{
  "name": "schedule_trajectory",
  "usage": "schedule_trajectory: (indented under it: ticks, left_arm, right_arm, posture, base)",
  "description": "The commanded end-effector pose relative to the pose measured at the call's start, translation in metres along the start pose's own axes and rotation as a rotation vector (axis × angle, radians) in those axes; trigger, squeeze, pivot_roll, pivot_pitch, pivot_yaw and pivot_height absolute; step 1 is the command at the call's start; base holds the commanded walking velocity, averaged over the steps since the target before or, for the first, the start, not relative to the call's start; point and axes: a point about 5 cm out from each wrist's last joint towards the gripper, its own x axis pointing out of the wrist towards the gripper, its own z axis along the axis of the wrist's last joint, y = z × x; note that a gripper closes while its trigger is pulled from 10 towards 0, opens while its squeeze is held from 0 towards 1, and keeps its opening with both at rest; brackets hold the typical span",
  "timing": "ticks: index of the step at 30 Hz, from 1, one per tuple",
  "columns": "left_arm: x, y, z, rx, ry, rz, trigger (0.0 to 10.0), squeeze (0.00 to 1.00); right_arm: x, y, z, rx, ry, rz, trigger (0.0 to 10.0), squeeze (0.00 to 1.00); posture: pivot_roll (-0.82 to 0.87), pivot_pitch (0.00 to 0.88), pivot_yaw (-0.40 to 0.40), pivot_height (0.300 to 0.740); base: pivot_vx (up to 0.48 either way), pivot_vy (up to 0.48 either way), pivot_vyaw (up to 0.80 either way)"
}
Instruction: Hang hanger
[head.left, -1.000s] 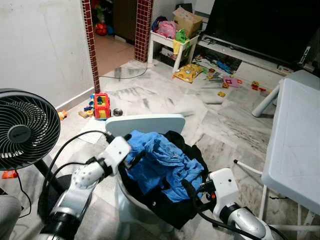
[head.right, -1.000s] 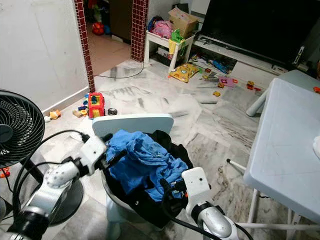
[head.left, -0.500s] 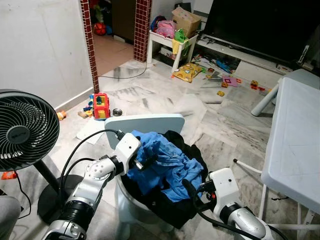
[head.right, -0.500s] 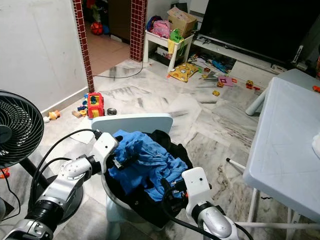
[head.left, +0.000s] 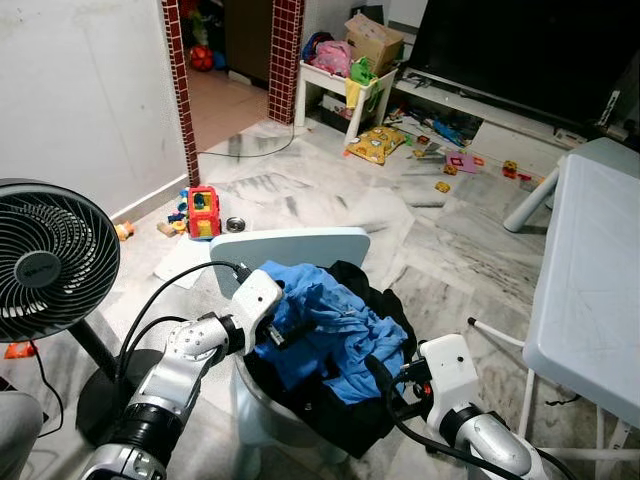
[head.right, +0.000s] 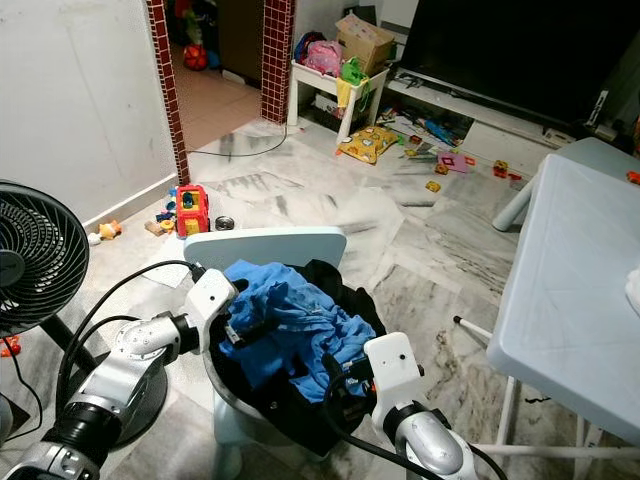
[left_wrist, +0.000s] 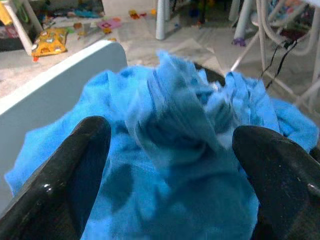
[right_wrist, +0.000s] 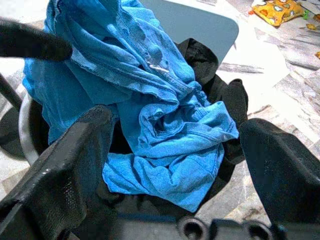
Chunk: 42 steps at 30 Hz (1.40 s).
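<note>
A crumpled blue garment (head.left: 330, 325) lies on top of black clothes (head.left: 345, 415), piled on the seat of a pale blue chair (head.left: 290, 245). My left gripper (head.left: 286, 326) reaches in from the chair's left side and is open. Its fingers (left_wrist: 75, 175) straddle a raised fold of the blue garment (left_wrist: 175, 125), pressed close against the cloth. My right gripper (head.left: 385, 385) sits low at the pile's front right, open, with the blue garment (right_wrist: 160, 125) lying just beyond its fingers (right_wrist: 65, 170).
A black standing fan (head.left: 50, 260) stands close on the left. A white table (head.left: 590, 290) fills the right side. Toys (head.left: 203, 212) litter the marble floor, with a small white shelf (head.left: 345, 90) and a TV cabinet (head.left: 500, 105) at the back.
My left gripper moved right from the chair's left edge onto the blue garment, then settled slightly lower into it. The right arm stayed put.
</note>
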Motion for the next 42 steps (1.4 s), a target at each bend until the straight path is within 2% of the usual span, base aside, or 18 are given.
schedule_trajectory:
  ticks: [1, 8, 15, 22, 25, 27, 28, 30, 31, 32, 34, 35, 42]
  left_arm:
    - [0.001, -0.002, 0.003, 0.024, 0.003, -0.01, 10.0, 0.0]
    - [0.001, -0.006, 0.001, 0.018, 0.017, -0.01, 10.0, 0.0]
    - [0.01, 0.0, 0.002, -0.026, 0.032, 0.001, 10.0, 0.0]
    - [0.01, 0.002, 0.001, -0.036, 0.035, 0.008, 10.0, 0.0]
    - [0.025, 0.003, 0.011, -0.052, 0.02, 0.01, 10.0, 0.0]
    - [0.028, 0.001, 0.011, -0.055, 0.03, 0.0, 10.0, 0.0]
    - [0.031, -0.003, 0.009, -0.055, 0.05, -0.017, 6.7, 0.0]
    - [0.034, -0.004, 0.009, -0.06, 0.053, -0.024, 4.9, 0.0]
    - [0.034, -0.004, 0.009, -0.06, 0.053, -0.024, 4.9, 0.0]
    - [0.034, -0.004, 0.01, -0.06, 0.051, -0.028, 2.8, 0.0]
    - [0.036, -0.004, 0.009, -0.061, 0.058, -0.032, 2.2, 0.0]
    - [0.036, -0.004, 0.009, -0.062, 0.06, -0.035, 0.0, 0.0]
    - [0.04, -0.003, 0.009, -0.068, 0.087, -0.044, 0.0, 0.0]
  right_arm:
    - [0.0, -0.004, -0.001, -0.008, 0.007, -0.012, 10.0, 0.0]
    - [0.001, -0.003, -0.001, -0.008, 0.007, -0.008, 10.0, 0.0]
    - [0.0, -0.003, -0.001, -0.01, 0.008, -0.01, 10.0, 0.0]
    - [0.0, -0.003, -0.001, -0.01, 0.008, -0.011, 10.0, 0.0]
    - [-0.003, -0.004, -0.003, -0.008, 0.014, -0.022, 10.0, 0.0]
    - [-0.004, -0.005, -0.003, -0.009, 0.014, -0.023, 10.0, 0.0]
    - [-0.004, -0.004, -0.003, -0.01, 0.013, -0.024, 10.0, 0.0]
    - [-0.004, -0.004, -0.003, -0.008, 0.013, -0.027, 10.0, 0.0]
    - [-0.004, -0.004, -0.003, -0.008, 0.013, -0.027, 10.0, 0.0]
    - [-0.005, -0.004, -0.003, -0.005, 0.014, -0.029, 10.0, 0.0]
    - [-0.005, -0.004, -0.004, -0.002, 0.015, -0.033, 10.0, 0.0]
    - [-0.005, -0.004, -0.004, -0.001, 0.015, -0.033, 10.0, 0.0]
    - [-0.005, -0.003, -0.004, 0.0, 0.012, -0.038, 10.0, 0.0]
  posture:
    - [0.08, 0.0, -0.119, 0.74]
    - [0.08, 0.0, -0.121, 0.74]
    - [0.06, 0.0, -0.122, 0.74]
    - [0.06, 0.0, -0.121, 0.74]
    - [0.03, 0.0, -0.121, 0.74]
    - [0.03, 0.0, -0.12, 0.74]
    - [0.03, 0.0, -0.116, 0.74]
    - [0.02, 0.0, -0.114, 0.74]
    - [0.02, 0.0, -0.114, 0.74]
    - [0.02, 0.0, -0.112, 0.74]
    - [0.02, 0.0, -0.108, 0.74]
    - [0.02, 0.0, -0.108, 0.74]
    - [0.02, 0.0, -0.103, 0.74]
  base:
    - [0.0, 0.0, 0.0]
    - [0.0, 0.0, 0.0]
    - [0.0, 0.0, 0.0]
    - [0.0, 0.0, 0.0]
    - [0.0, 0.0, 0.0]
    - [0.0, 0.0, 0.0]
    - [0.0, 0.0, 0.0]
    - [0.0, 0.0, 0.0]
    - [0.0, 0.0, 0.0]
    - [0.0, 0.0, 0.0]
    - [0.0, 0.0, 0.0]
    - [0.0, 0.0, 0.0]
    - [0.0, 0.0, 0.0]
